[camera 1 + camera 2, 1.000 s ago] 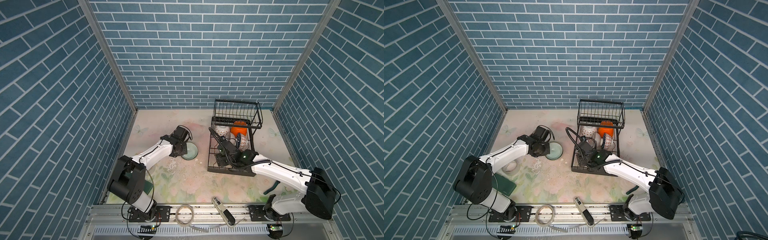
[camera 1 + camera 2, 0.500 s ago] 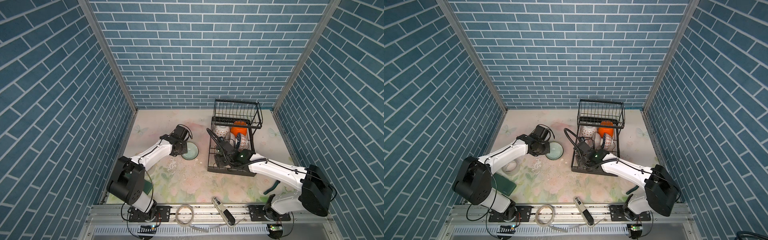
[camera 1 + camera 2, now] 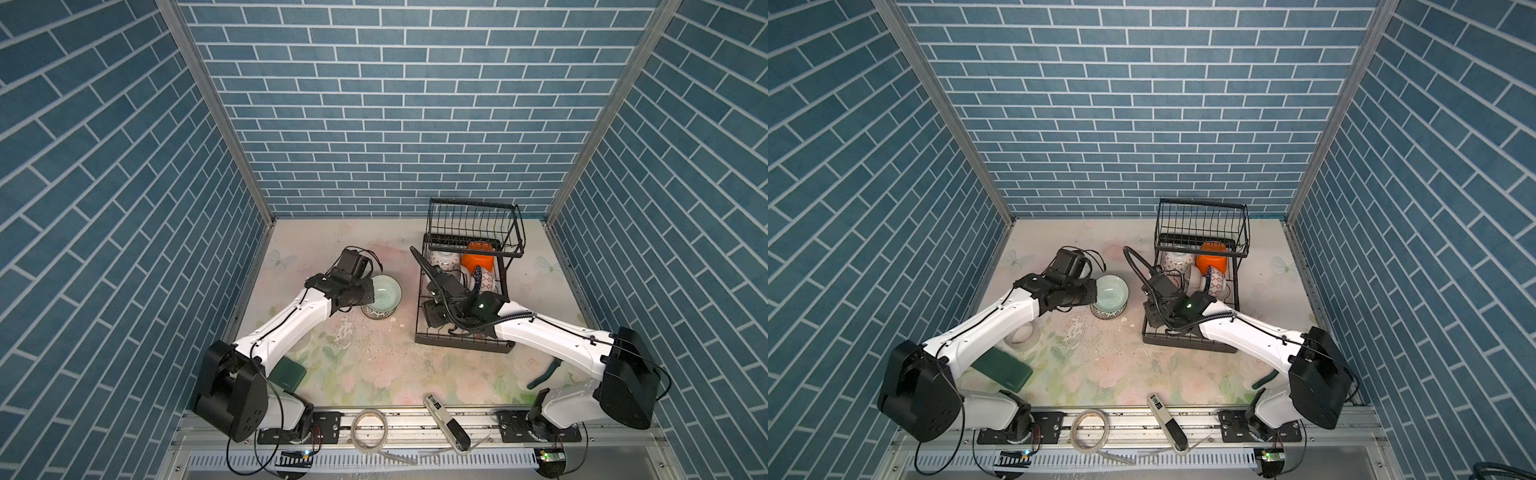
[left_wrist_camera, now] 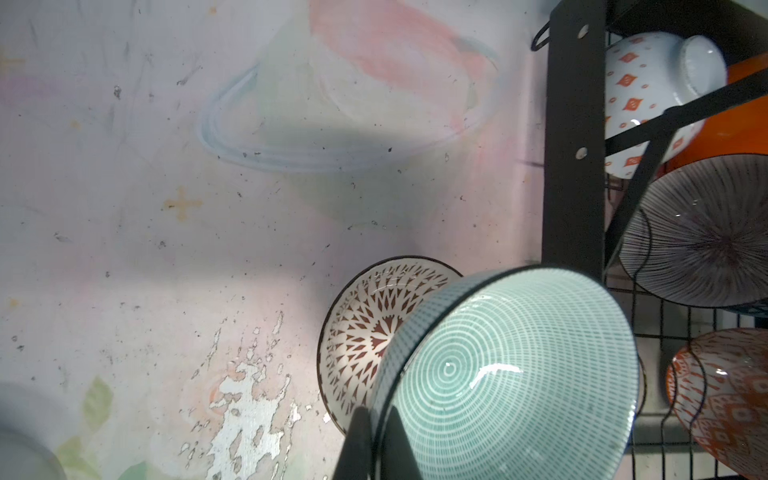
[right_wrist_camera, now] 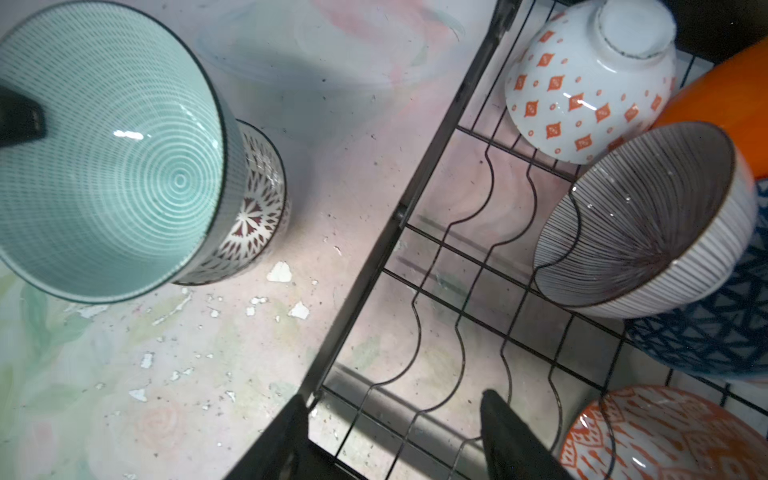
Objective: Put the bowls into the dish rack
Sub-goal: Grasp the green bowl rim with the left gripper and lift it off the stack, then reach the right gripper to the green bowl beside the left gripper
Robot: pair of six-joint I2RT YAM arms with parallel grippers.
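Note:
A pale green bowl (image 3: 384, 291) (image 3: 1109, 291) (image 4: 507, 374) (image 5: 112, 166) hangs tilted over a red-brown patterned bowl (image 4: 365, 332) (image 5: 253, 216) that stands on the table. My left gripper (image 4: 376, 415) (image 3: 368, 293) is shut on the green bowl's rim. The black dish rack (image 3: 461, 345) (image 3: 1187, 345) (image 5: 374, 266) stands to the right. Its lower tier holds a white bowl with orange diamonds (image 5: 582, 91), a striped bowl (image 5: 640, 216), an orange plastic bowl (image 3: 480, 262), a blue patterned bowl (image 5: 715, 340) and an orange patterned bowl (image 5: 665, 432). My right gripper (image 5: 395, 399) (image 3: 432, 313) is open and empty over the rack's left front slots.
A dark green box (image 3: 1003, 370) and a clear tape roll (image 3: 1021, 336) lie by the left arm. A tape ring (image 3: 370, 428) and a white and black tool (image 3: 446, 428) lie on the front rail. A green handle (image 3: 544, 374) lies by the right arm's base.
The right gripper has shifted a little toward the rack's left side and its jaws have narrowed slightly. The left gripper still holds the green bowl, raised slightly.

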